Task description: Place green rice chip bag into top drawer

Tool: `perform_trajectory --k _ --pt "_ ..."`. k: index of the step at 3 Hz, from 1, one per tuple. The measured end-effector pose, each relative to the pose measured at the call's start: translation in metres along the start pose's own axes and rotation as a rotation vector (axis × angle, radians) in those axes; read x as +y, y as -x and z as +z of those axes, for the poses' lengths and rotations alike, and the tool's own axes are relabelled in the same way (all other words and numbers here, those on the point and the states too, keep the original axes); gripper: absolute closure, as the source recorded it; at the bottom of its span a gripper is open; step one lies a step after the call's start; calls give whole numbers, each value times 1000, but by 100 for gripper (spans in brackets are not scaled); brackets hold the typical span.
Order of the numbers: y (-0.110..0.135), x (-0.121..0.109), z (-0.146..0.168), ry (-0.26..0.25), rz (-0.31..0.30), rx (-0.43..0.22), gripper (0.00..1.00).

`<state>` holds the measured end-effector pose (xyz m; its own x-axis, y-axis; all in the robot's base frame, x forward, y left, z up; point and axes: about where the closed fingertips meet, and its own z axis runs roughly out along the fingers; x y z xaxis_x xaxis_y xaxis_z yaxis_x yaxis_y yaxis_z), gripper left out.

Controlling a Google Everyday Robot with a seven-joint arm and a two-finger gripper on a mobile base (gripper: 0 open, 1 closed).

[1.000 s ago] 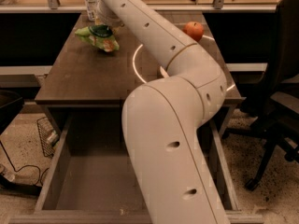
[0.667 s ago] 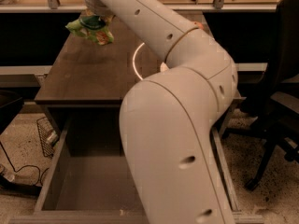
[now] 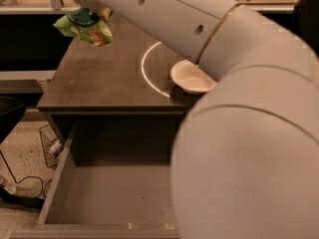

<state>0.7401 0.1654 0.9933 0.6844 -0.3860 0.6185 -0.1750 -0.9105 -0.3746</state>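
No legible text; jaws, top left, hold green rice chip bag (image 3: pixel 84 29)

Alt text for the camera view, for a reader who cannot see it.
The gripper, at top left, holds the green rice chip bag in the air over the far left corner of the table. Below the table the top drawer stands pulled open, a white bowl sits on the table, and the robot's white arm fills the right side.

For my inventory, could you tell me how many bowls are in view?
1: a white bowl on the table beside the arm, which may hide others. The gripper holds the green rice chip bag at top left.
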Motion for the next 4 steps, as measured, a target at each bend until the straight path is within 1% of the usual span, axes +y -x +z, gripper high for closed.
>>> perform_trajectory --k 1,2,3,4 --pt "24 -5 -88 -36 45 88 100" --pt "56 8 -166 -76 101 168 100" --pt "75 62 -230 -77 226 256 100" --pt "75 62 -230 -77 226 256 100"
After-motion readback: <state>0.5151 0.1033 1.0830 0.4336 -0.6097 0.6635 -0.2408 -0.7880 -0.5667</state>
